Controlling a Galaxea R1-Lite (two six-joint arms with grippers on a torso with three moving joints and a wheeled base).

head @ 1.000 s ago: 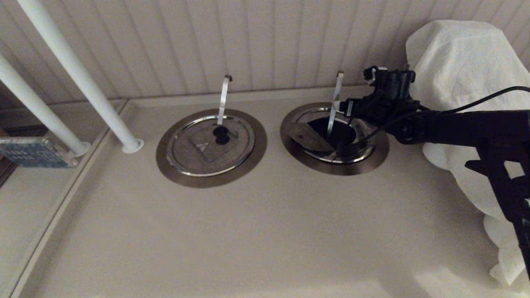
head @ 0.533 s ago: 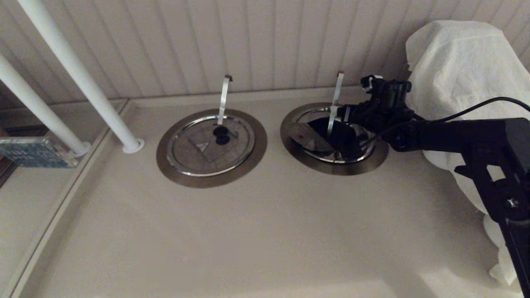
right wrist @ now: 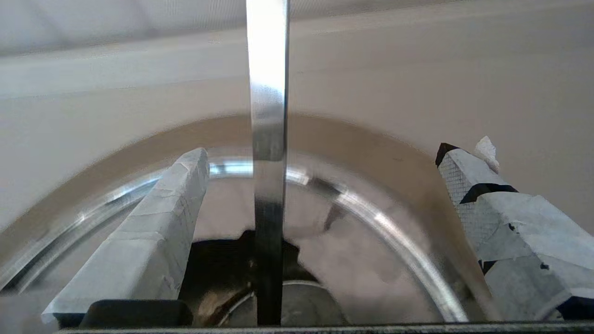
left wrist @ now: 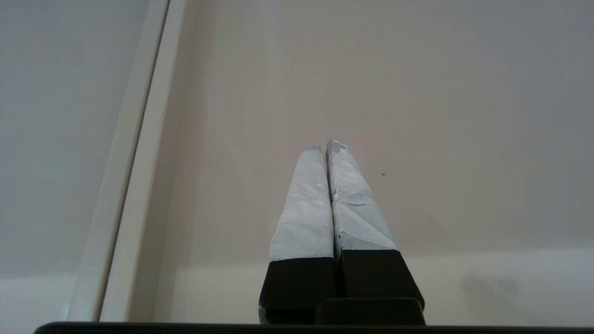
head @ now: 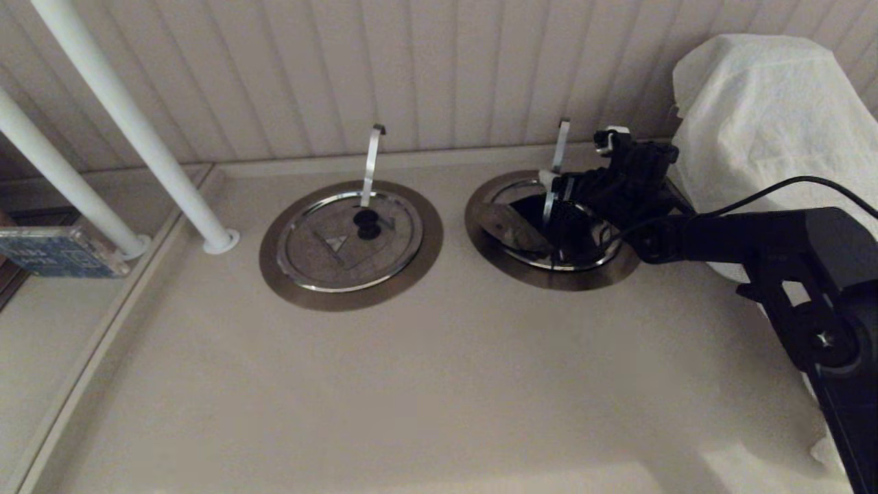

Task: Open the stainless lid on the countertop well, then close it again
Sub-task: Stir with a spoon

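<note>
Head view: my right gripper reaches over the right-hand countertop well, whose stainless lid has its wedge folded up, beside the utensil handle. Right wrist view: my fingers stand wide apart, the handle between them, ungrasped. Left wrist view: my left gripper is pressed closed above the counter.

small triangle mark on second steel lid, no legible text
</note>
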